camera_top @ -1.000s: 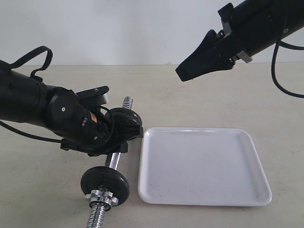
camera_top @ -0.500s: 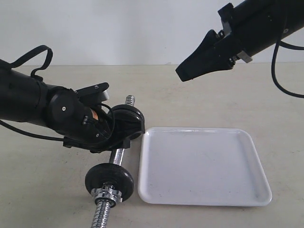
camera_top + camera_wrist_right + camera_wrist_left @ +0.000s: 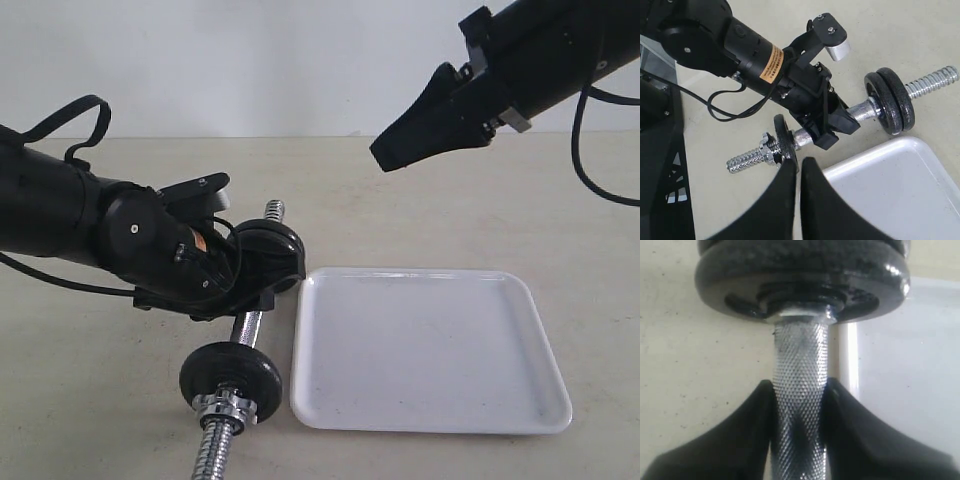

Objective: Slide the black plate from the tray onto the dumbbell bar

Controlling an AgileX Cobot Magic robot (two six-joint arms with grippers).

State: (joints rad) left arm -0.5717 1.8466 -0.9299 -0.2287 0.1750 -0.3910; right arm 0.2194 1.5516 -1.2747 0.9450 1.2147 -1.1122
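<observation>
The white tray (image 3: 430,350) holds no disc. All three black discs sit on the chrome dumbbell bar (image 3: 244,327), which lies just left of the tray. Two are stacked at the far end (image 3: 890,102); the outer black plate (image 3: 901,104) has bare thread beyond it. A single disc (image 3: 232,378) sits at the near end against a chrome collar. My left gripper (image 3: 799,385) is shut on the knurled handle, just in front of the stacked pair (image 3: 800,285). My right gripper (image 3: 385,158) hangs in the air above the table behind the tray, shut and holding nothing (image 3: 799,162).
The beige table (image 3: 100,400) runs back to a white wall. The left arm's body (image 3: 70,225) lies low over the table left of the bar. A black frame (image 3: 660,165) shows at the edge of the right wrist view.
The left gripper shifted the bar slightly; its near end with the single disc swung a little to the right and away. The right arm has not moved.
</observation>
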